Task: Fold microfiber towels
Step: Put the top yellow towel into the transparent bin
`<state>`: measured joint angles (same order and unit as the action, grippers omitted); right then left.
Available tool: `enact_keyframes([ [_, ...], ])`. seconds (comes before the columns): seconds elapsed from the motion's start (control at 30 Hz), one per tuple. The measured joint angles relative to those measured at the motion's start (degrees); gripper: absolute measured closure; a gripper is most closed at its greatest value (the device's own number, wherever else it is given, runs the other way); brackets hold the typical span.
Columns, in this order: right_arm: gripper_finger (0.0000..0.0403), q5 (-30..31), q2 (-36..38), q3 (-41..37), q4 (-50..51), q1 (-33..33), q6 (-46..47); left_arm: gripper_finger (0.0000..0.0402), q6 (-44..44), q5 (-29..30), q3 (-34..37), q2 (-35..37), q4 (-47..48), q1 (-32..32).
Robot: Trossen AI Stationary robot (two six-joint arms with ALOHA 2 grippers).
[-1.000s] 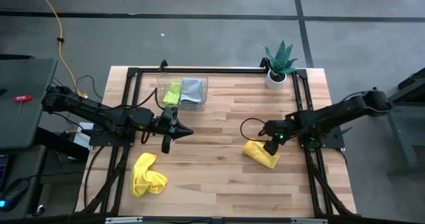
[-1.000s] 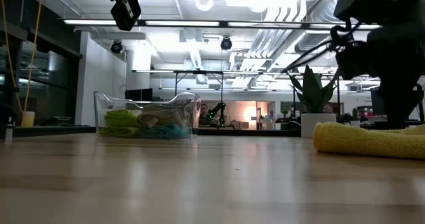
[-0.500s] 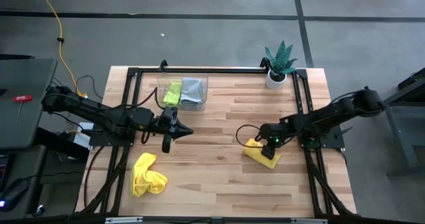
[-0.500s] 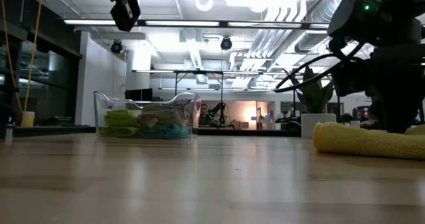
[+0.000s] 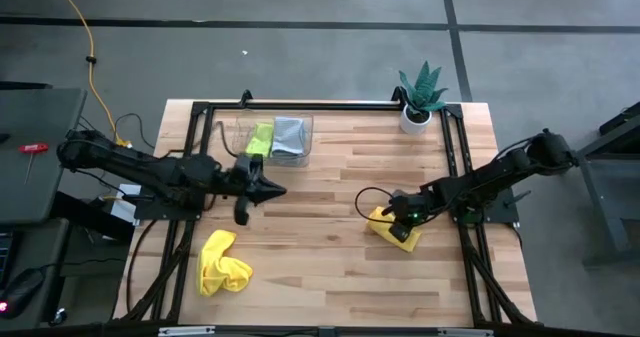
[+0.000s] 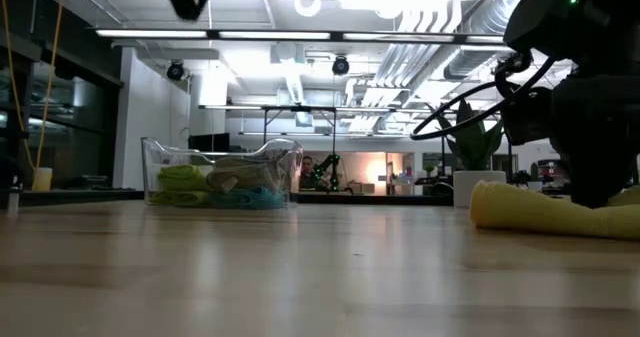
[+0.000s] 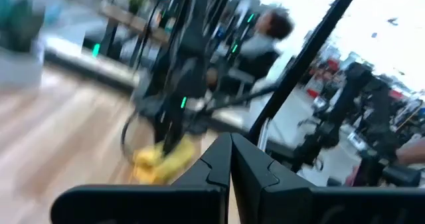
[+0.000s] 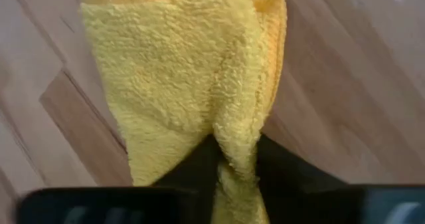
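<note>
A folded yellow microfiber towel (image 5: 393, 231) lies flat on the wood table at the right, also seen in the low view (image 6: 530, 211). My right gripper (image 5: 402, 219) stands over it and is closing on it (image 8: 236, 164). A second yellow towel (image 5: 222, 262) lies crumpled near the front left. My left gripper (image 5: 248, 189) hangs shut and empty above the table's left middle (image 7: 231, 159). Lime green (image 5: 260, 138) and grey (image 5: 289, 134) towels lie in the clear tray (image 5: 240, 127). My right gripper is closing on a raised ridge of the yellow towel's plush top (image 8: 234, 141) between its two fingers (image 8: 192, 171). The fingers come from above, pointing down. How many layers are between them, I cannot tell. The rest of the towel lies on the table.
A potted plant (image 5: 420, 99) stands at the far right corner. The clear tray (image 6: 222, 172) sits at the far middle-left. A black frame rail (image 5: 300, 105) runs around the table. Bare wood (image 5: 320, 247) lies between the two yellow towels.
My right gripper has moved toward the table's left edge across the yellow towel and come down onto it. The towel stays on the table. My left gripper has risen and drawn a little toward the table's left edge.
</note>
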<state>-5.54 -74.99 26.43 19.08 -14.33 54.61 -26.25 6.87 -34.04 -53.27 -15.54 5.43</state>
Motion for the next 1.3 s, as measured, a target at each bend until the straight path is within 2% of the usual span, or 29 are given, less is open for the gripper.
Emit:
enact_keyframes([
  [0.07,0.0370,0.41,-0.08,-0.04,-0.64,-0.69,2.31,0.0401,3.38,0.00,-1.01,1.89,0.12,0.02],
  [0.13,0.0390,0.43,-0.08,-0.04,-1.11,-1.10,4.42,0.0401,6.75,0.61,-1.94,3.91,0.80,0.02],
  [0.3,0.0398,-0.18,-0.18,-0.17,-3.89,-1.11,9.37,0.0401,11.38,5.13,-4.00,9.82,1.00,0.02],
  [0.5,0.0400,-1.84,-0.28,-0.23,-20.79,0.22,12.27,0.0401,12.54,11.07,-5.61,15.56,0.93,0.02],
  [0.7,0.0402,2.26,-0.23,-0.17,-39.38,4.33,13.52,0.0401,12.50,15.63,-5.75,18.62,0.90,0.00],
  [0.8,0.0402,4.02,-0.19,0.57,-44.45,6.84,13.34,0.0401,12.45,17.82,-5.75,19.03,0.39,0.00],
  [1.07,0.0402,7.26,-2.22,11.65,-44.67,15.25,6.34,0.0401,13.64,18.78,-5.75,19.14,-3.76,0.00],
  [1.3,0.0403,8.92,-14.92,27.74,-44.08,23.30,4.64,0.0401,17.08,17.94,-5.73,19.09,-3.98,0.00],
])
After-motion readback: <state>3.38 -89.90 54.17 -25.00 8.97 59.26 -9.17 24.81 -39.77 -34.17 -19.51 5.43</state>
